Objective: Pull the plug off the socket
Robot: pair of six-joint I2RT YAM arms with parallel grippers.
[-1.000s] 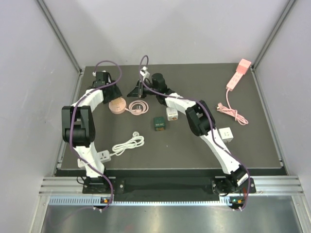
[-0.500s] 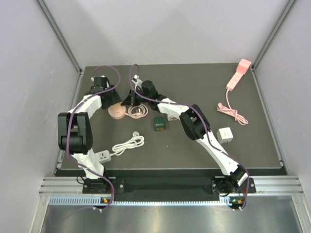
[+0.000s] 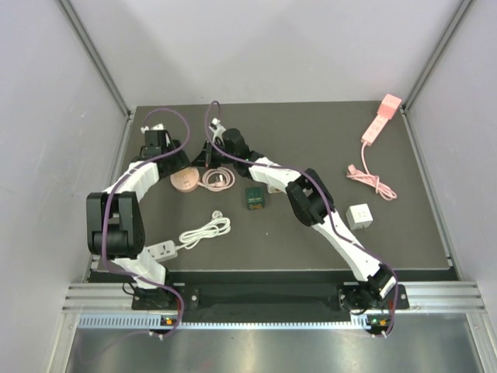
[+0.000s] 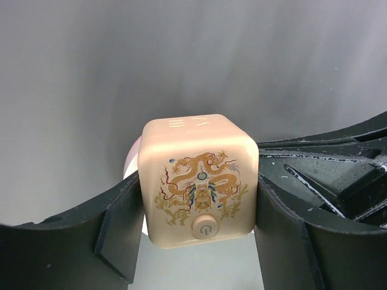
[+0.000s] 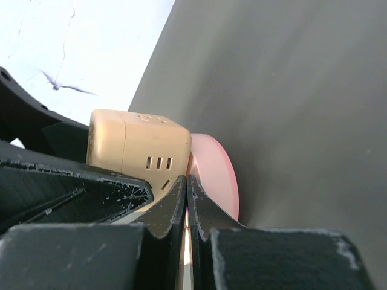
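Note:
The socket is a beige cube (image 4: pixel 196 175) with a dragon print and a power button. My left gripper (image 4: pixel 199 225) is shut on its two sides. A round pink power strip sits against the cube's far face; only a sliver shows in the left wrist view (image 4: pixel 133 164). In the right wrist view the cube (image 5: pixel 139 148) lies left of my right gripper (image 5: pixel 187 188), whose jaws are pressed together at the seam between cube and power strip, with a thin pink strip between them. From above, the socket and round power strip lie between my left gripper (image 3: pixel 175 165) and right gripper (image 3: pixel 206 160).
A coiled pink cable (image 3: pixel 219 178) lies right of the socket. A green cube (image 3: pixel 255 198) and a white cube (image 3: pixel 360 216) sit mid-table. A white power strip (image 3: pixel 163 249) with coiled cord is near left, a pink power strip (image 3: pixel 380 120) far right.
Both wrists have shifted left and slightly toward the near side. The socket with the round power strip has moved a little nearer with them.

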